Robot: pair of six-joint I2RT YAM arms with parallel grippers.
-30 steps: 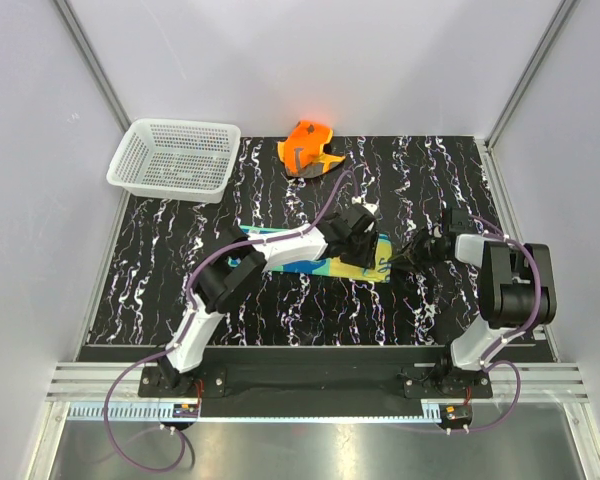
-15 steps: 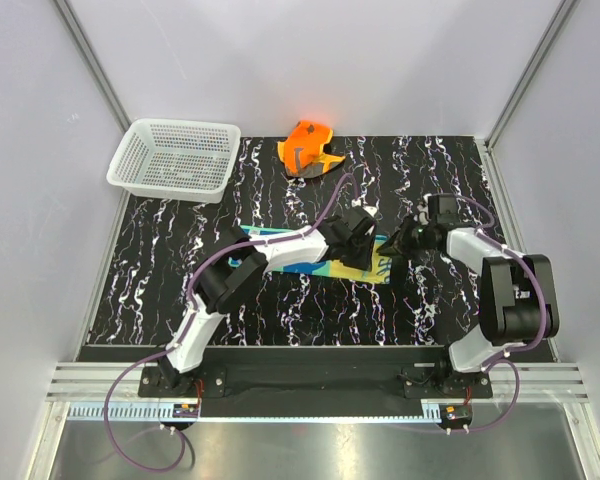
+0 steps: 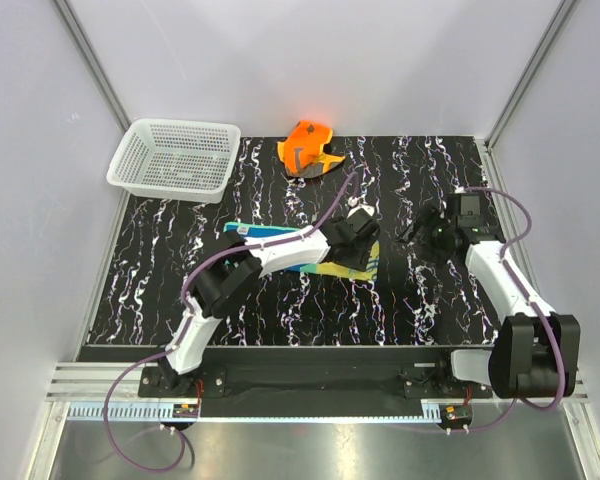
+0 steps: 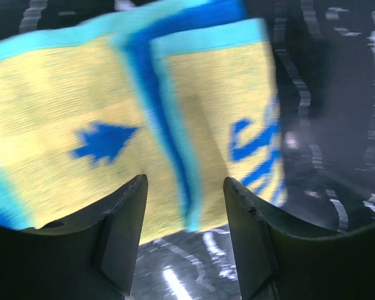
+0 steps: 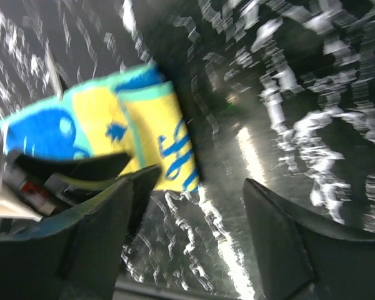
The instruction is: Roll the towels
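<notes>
The yellow towel lies flat mid-table, its right end folded back over itself; in the left wrist view this yellow towel shows blue marks and a teal-edged flap. My left gripper hovers open over that folded end, and the left gripper has nothing between its fingers. My right gripper stands open to the right of the cloth, apart from it; the right gripper frames bare mat, with the yellow towel beyond. The orange towel sits crumpled at the back.
A white mesh basket stands at the back left corner of the black marbled mat. Grey walls close in the back and both sides. The left arm's links lie across the yellow cloth's left half.
Both grippers have opened and let go of the yellow towel's right end, now folded over. The right gripper has pulled away to the right and back; the left gripper stays over the fold.
</notes>
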